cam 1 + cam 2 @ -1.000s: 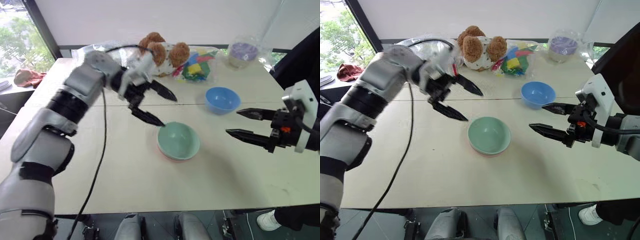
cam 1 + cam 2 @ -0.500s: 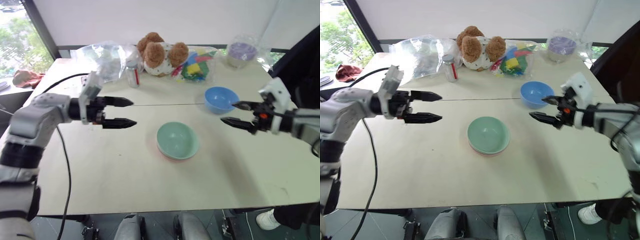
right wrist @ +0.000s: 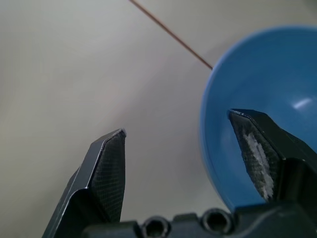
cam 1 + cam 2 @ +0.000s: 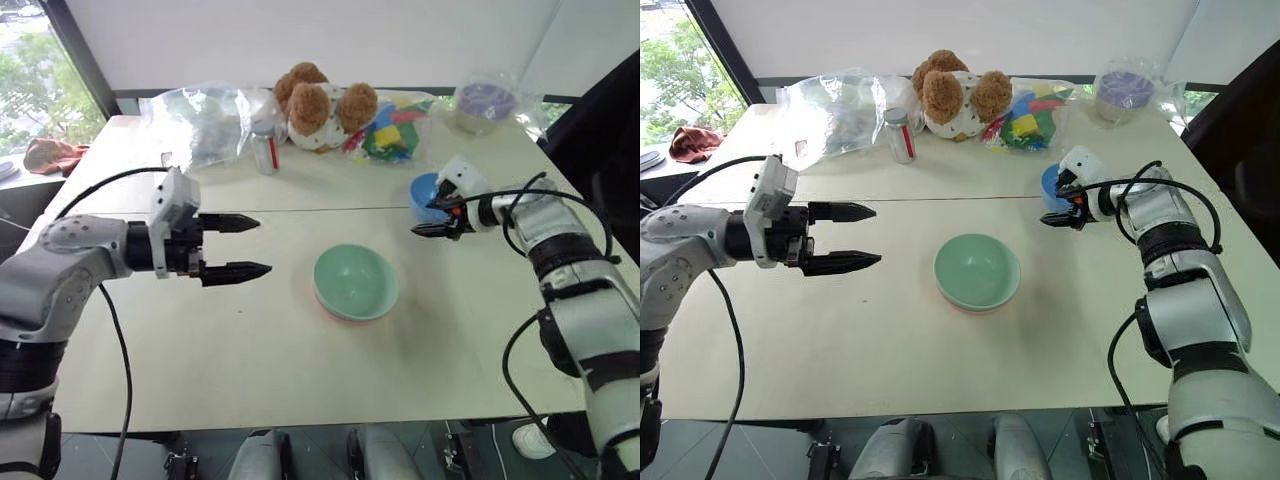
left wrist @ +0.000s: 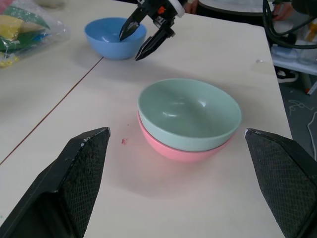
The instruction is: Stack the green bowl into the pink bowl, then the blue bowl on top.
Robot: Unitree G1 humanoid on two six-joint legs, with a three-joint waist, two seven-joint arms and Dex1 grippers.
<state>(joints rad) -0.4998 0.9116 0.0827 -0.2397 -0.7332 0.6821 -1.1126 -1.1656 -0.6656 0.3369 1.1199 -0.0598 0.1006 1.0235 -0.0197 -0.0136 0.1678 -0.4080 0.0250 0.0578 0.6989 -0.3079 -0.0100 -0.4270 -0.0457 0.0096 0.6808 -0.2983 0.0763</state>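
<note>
Confirm that the first step is complete: the small round mint-green plastic bowl (image 4: 356, 281) sits nested in the small round salmon-pink plastic bowl (image 5: 183, 150) on the pale tabletop (image 4: 300, 370), with only a pink band showing beneath the green rim. The step in hand is the pickup of the small round sky-blue plastic bowl (image 3: 262, 139), which rests on the tabletop well apart from the stack. Note that the right end effector (image 4: 432, 215) is spread open and holds nothing. Its two black fingers straddle the near wall of the blue bowl, one finger (image 3: 257, 148) inside the bowl and the other (image 3: 106, 168) outside over bare tabletop. The stack lies beyond the outer finger, toward the middle of the tabletop. Whether the inner finger already touches the wall cannot be determined. Note that the left end effector (image 4: 238, 246) is wide open and empty, pointing level toward the stack, which lies ahead of its fingertips and apart from them. For the next move, you will likely need to seat the rim deeper between the right fingers, close on the wall, lift clear, carry the blue bowl over the green bowl and lower it in level. A shallow pinch on smooth plastic may slip.
</note>
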